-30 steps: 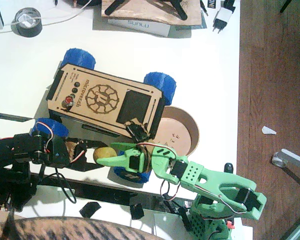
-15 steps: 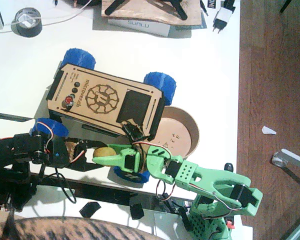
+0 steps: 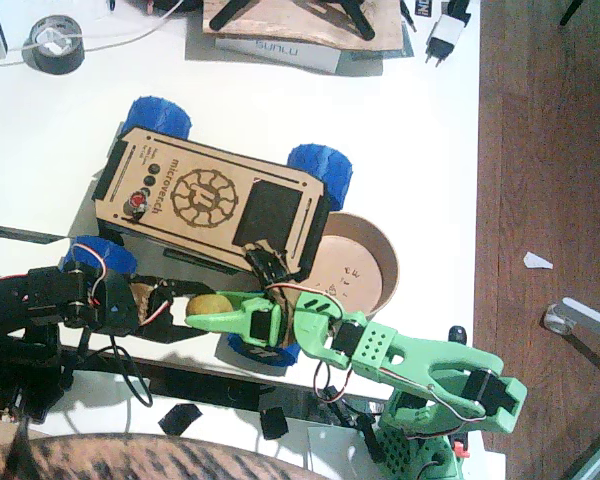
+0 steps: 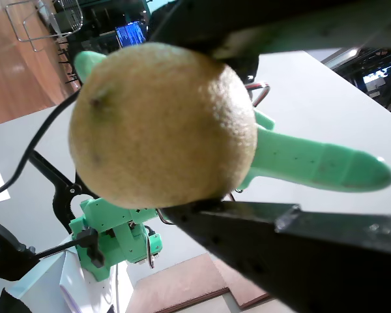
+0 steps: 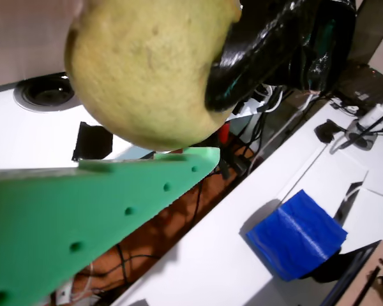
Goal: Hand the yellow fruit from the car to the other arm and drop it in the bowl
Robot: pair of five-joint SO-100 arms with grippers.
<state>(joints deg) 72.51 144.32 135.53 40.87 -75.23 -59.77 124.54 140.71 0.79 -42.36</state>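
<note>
In the lower left of the fixed view the black left arm reaches rightward, and its tool is closed on the yellow fruit, which sits off the table surface just below the car and beside the car's lower blue wheel. In a wrist view the fruit fills the middle of the frame, pressed between a dark finger above and a dark finger below, so the left tool's grip on it is plain. The green right arm stretches from the lower right toward the lower centre, and its tool meets the fruit from the right; one green finger lies along the fruit's lower side. In another wrist view that green finger runs just under the fruit, touching or very nearly touching it, while the opposite finger is out of frame, so I cannot tell how far the right tool is open or whether it grips. The bowl stands right of the car's lower right corner, partly tucked under the plywood deck, with nothing visible inside. A roll of black tape lies at the upper left.
</note>
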